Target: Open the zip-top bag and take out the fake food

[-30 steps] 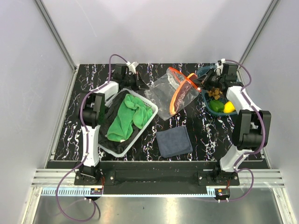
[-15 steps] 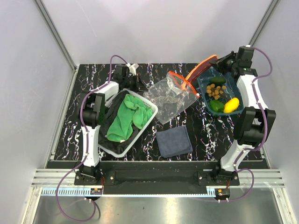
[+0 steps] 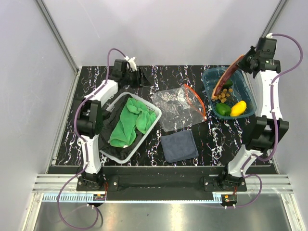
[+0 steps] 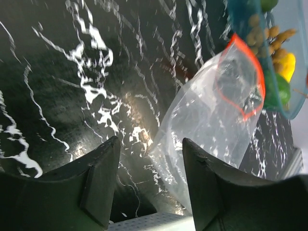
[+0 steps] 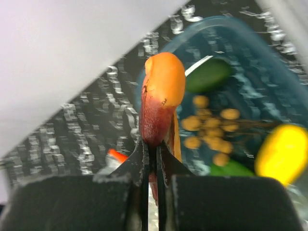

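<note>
The zip-top bag (image 3: 179, 108) lies flat mid-table, its orange-red zip strip (image 3: 195, 98) toward the tray. My left gripper (image 3: 144, 77) is open behind the bag's far left corner; in the left wrist view the bag (image 4: 216, 110) lies just ahead of the left gripper (image 4: 151, 144), apart from the fingers. My right gripper (image 3: 245, 60) is raised at the back right, shut on a long orange and dark red toy piece (image 3: 225, 79) (image 5: 163, 86) that hangs over the blue tray (image 3: 207, 77). In the tray lie a yellow lemon (image 3: 237, 108), green pieces (image 3: 222, 109) and brown balls (image 3: 222, 95).
A white basket (image 3: 156, 109) with a green cloth (image 3: 131, 120) on a dark one stands at the left. A dark blue cloth (image 3: 179, 146) lies in front of the bag. Grey walls close the table's back and sides.
The right gripper rose and swung back right with the long piece. The left gripper opened and let go of the bag, which dropped flat onto the table.
</note>
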Action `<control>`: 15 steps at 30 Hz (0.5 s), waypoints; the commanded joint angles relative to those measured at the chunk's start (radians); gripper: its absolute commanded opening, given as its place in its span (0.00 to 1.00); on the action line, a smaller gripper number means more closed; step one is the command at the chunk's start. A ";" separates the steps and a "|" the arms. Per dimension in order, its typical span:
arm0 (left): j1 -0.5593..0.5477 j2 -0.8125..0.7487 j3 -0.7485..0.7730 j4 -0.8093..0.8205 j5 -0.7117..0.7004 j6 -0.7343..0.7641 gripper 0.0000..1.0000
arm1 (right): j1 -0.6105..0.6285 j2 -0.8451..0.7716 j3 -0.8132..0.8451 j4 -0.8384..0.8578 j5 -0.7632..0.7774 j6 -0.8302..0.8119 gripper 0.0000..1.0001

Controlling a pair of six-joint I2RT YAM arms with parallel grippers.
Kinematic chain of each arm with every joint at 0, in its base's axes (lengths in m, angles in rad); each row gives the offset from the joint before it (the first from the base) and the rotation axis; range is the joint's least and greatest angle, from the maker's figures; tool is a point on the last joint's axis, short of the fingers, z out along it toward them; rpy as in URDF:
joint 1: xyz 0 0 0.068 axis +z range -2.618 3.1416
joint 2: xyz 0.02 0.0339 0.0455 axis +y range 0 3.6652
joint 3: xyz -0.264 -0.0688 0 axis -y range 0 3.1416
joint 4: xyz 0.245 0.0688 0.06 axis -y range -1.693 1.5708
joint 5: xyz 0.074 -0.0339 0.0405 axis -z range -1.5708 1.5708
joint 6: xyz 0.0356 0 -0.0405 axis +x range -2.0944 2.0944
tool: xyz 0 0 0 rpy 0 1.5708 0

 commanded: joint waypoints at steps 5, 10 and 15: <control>-0.054 -0.170 0.035 0.043 -0.016 -0.032 0.58 | -0.005 -0.093 -0.008 -0.105 0.239 -0.247 0.00; -0.128 -0.256 -0.057 0.095 0.014 -0.086 0.58 | 0.003 -0.041 0.010 -0.103 0.292 -0.321 0.00; -0.225 -0.342 -0.138 0.116 0.022 -0.088 0.58 | 0.026 0.065 0.061 -0.118 0.381 -0.379 0.00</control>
